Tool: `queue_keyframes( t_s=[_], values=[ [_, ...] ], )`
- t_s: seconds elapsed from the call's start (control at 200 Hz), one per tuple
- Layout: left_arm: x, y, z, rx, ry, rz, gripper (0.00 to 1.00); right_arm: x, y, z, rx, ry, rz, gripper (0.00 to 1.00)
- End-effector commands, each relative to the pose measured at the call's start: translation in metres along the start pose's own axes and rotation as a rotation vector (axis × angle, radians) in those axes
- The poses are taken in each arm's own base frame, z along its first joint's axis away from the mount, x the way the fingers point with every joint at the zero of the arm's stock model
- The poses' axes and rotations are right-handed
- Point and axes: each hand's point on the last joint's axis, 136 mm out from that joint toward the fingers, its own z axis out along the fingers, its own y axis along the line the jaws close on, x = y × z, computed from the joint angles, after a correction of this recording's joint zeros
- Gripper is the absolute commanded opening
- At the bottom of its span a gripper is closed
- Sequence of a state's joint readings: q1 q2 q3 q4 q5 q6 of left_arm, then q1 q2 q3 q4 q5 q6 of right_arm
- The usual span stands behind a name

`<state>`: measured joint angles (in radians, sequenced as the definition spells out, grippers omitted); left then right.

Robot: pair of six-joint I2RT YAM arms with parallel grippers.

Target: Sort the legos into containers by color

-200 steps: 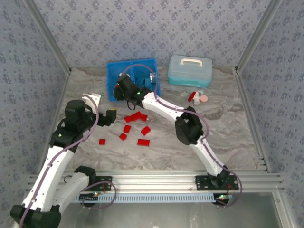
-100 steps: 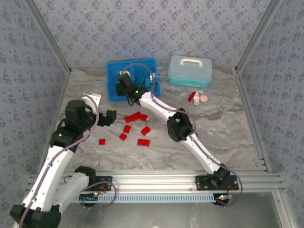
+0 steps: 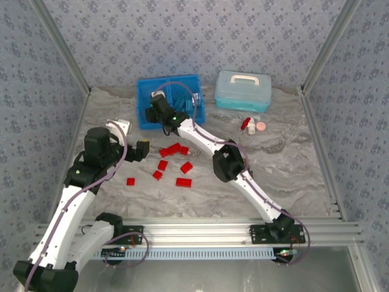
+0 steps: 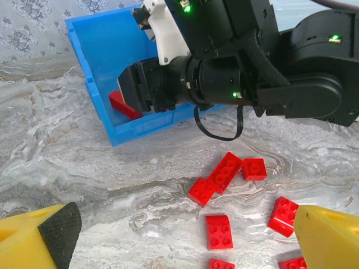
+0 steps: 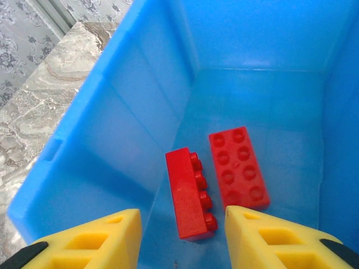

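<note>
My right gripper (image 5: 180, 217) hangs open over the left compartment of the bright blue tray (image 5: 84, 140). Two red bricks lie loose on that compartment's floor: one on its side (image 5: 188, 193) and one flat (image 5: 238, 167). From above, the right gripper (image 3: 153, 111) sits at the tray's (image 3: 142, 91) left half. In the left wrist view one red brick (image 4: 122, 104) shows in the tray under the right gripper (image 4: 137, 89). Several red bricks (image 3: 174, 149) (image 4: 224, 171) lie scattered on the table. My left gripper (image 4: 185, 246) (image 3: 141, 149) stands open, empty, just left of them.
A pale translucent lidded case (image 3: 243, 90) stands right of the tray, with a red-and-white bottle (image 3: 247, 124) and a pink round piece (image 3: 261, 126) in front of it. Metal rails border the table.
The right gripper has moved a little farther back and left over the tray's left compartment. The left arm has hardly moved.
</note>
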<state>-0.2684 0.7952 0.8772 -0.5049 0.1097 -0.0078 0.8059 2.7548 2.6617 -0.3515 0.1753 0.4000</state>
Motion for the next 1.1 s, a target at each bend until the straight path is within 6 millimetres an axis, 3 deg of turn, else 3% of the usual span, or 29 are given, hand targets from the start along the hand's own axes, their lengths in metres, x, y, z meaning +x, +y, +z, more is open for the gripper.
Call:
queue_keyframes(
  t_s=[0.0,0.135,0.27,0.36,0.445,0.56,0.675,0.814,0.824,0.864,1.094],
  values=[
    [-0.004,0.005,-0.003,-0.024,-0.005,0.011,0.99,-0.057,0.031,-0.051,-0.055,-0.077,-0.045,0.46],
    [-0.002,0.009,0.000,-0.046,0.005,0.006,0.99,-0.084,0.038,-0.095,-0.060,-0.088,-0.058,0.46],
    [0.001,0.020,0.003,-0.111,0.019,-0.022,0.99,-0.097,0.028,-0.142,-0.044,-0.097,-0.056,0.47],
    [0.004,0.035,0.003,-0.197,0.053,-0.083,0.99,-0.093,0.015,-0.174,-0.048,-0.101,-0.062,0.51],
    [0.009,0.057,-0.004,-0.354,0.111,-0.244,0.99,-0.072,-0.002,-0.200,-0.049,-0.070,-0.091,0.61],
    [0.052,0.068,-0.011,-0.473,0.269,-0.405,0.99,-0.043,-0.031,-0.234,-0.031,-0.026,-0.094,0.72],
    [0.096,0.061,-0.011,-0.495,0.415,-0.507,0.99,-0.016,-0.059,-0.263,-0.017,-0.001,-0.060,0.81],
    [0.148,0.043,0.003,-0.448,0.596,-0.602,0.99,0.009,-0.081,-0.282,-0.026,0.040,0.031,0.92],
    [0.151,0.042,0.004,-0.447,0.608,-0.605,0.99,0.019,-0.085,-0.281,-0.020,0.058,0.032,0.94],
    [0.163,0.040,0.007,-0.445,0.641,-0.614,0.99,0.028,-0.090,-0.283,-0.023,0.071,0.036,0.99],
    [0.208,0.044,0.025,-0.494,0.747,-0.624,0.99,0.024,-0.096,-0.291,-0.059,0.053,0.078,1.00]
  ],
)
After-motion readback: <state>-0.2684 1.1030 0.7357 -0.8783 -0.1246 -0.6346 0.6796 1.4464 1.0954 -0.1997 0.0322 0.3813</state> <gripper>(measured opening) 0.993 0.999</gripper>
